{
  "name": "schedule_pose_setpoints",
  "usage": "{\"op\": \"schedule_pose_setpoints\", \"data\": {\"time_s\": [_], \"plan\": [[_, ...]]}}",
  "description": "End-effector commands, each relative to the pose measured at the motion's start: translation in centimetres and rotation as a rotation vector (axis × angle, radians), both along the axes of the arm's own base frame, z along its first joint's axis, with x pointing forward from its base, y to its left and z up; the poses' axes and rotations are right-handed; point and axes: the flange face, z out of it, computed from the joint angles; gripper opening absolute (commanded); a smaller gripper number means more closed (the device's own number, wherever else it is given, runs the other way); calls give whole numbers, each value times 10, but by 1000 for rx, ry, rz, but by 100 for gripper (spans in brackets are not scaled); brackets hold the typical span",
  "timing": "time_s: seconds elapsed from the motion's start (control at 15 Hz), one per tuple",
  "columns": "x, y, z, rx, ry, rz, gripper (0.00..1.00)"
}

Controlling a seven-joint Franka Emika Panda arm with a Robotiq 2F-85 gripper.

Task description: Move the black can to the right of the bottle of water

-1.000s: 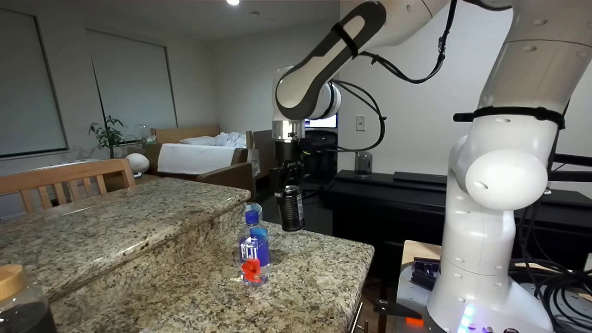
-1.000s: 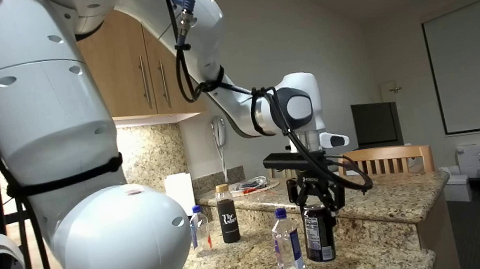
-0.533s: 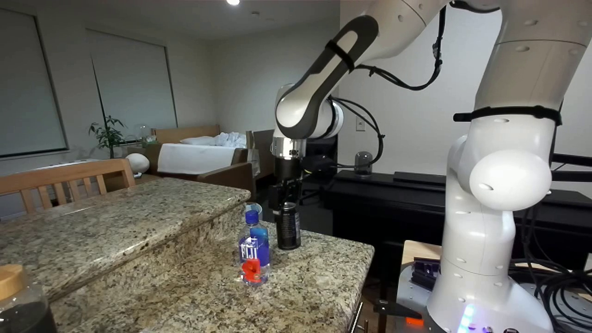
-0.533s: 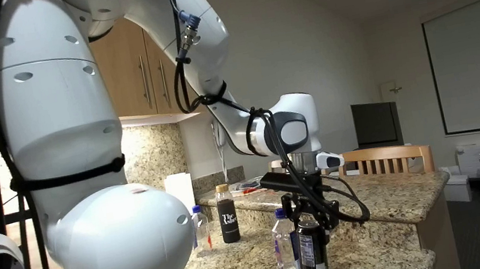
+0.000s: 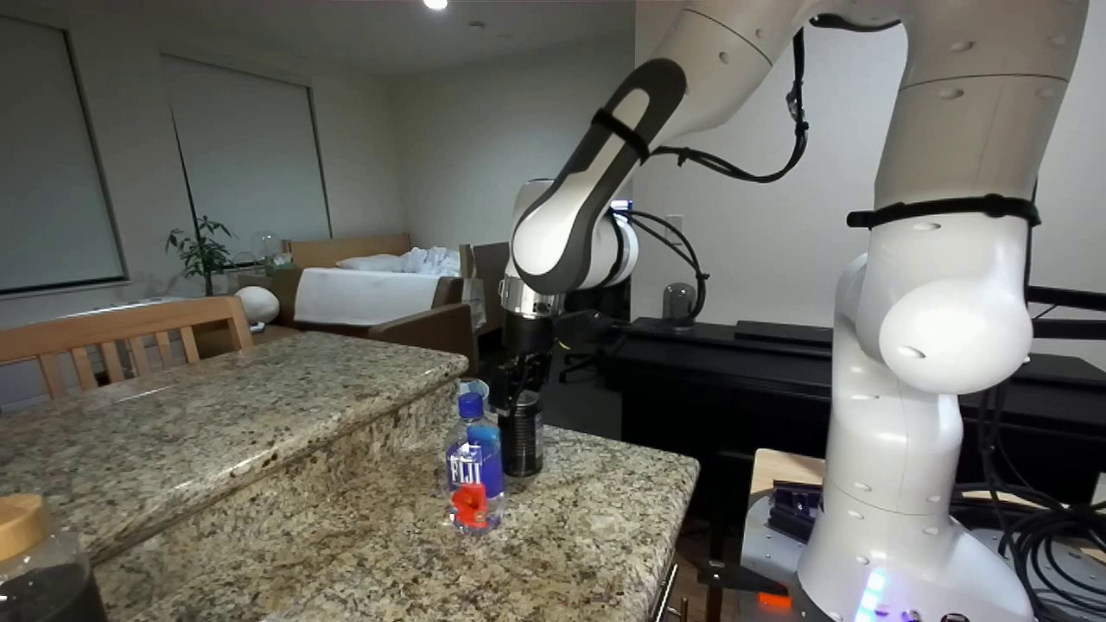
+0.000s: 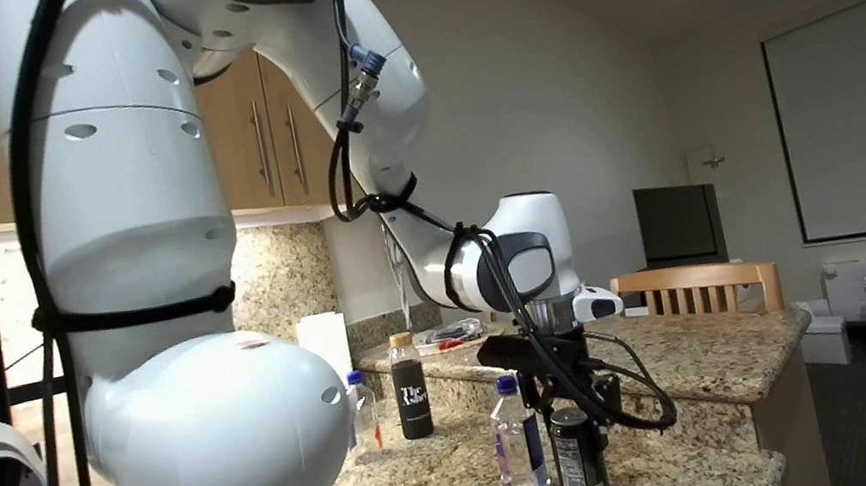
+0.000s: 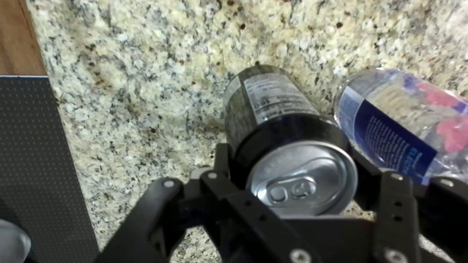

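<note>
The black can (image 5: pixel 523 441) stands about upright, its base at or very close to the granite counter; it also shows in an exterior view (image 6: pixel 581 463) and the wrist view (image 7: pixel 270 95). The bottle of water (image 5: pixel 473 466), clear with a blue cap and label, stands close beside it. The can is on its right in both exterior views (image 6: pixel 519 447). In the wrist view the bottle (image 7: pixel 395 135) lies just right of the can. My gripper (image 7: pixel 292 157) has one finger on each side of the can's top and appears shut on it. The gripper (image 5: pixel 520 389) tilts slightly.
A raised granite ledge (image 5: pixel 259 389) runs behind the counter (image 6: pixel 468 463). Farther along stand a dark bottle with a wooden cap (image 6: pixel 412 394) and another clear bottle (image 6: pixel 365 419). The counter edge (image 7: pixel 67 138) lies left of the can in the wrist view.
My gripper and the can have come down from above to the counter and shifted slightly toward the bottle in an exterior view. The bottle has not moved.
</note>
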Motion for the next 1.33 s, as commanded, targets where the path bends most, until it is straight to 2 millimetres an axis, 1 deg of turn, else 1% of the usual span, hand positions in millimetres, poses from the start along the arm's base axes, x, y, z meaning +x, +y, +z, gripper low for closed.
{"op": "schedule_pose_setpoints", "data": {"time_s": [0.0,0.2,0.27,0.33,0.4,0.47,0.8,1.07,1.27], "plan": [[0,3,-6,5,-46,6,48],[1,3,-12,32,-30,-5,48],[1,2,-13,45,-23,-10,93],[1,1,-13,53,-24,-16,94],[2,0,-11,61,-26,-20,99],[2,0,-10,65,-30,-22,100],[4,0,-3,59,-33,-20,100],[7,0,11,44,28,6,100],[9,-3,28,19,138,26,100]]}}
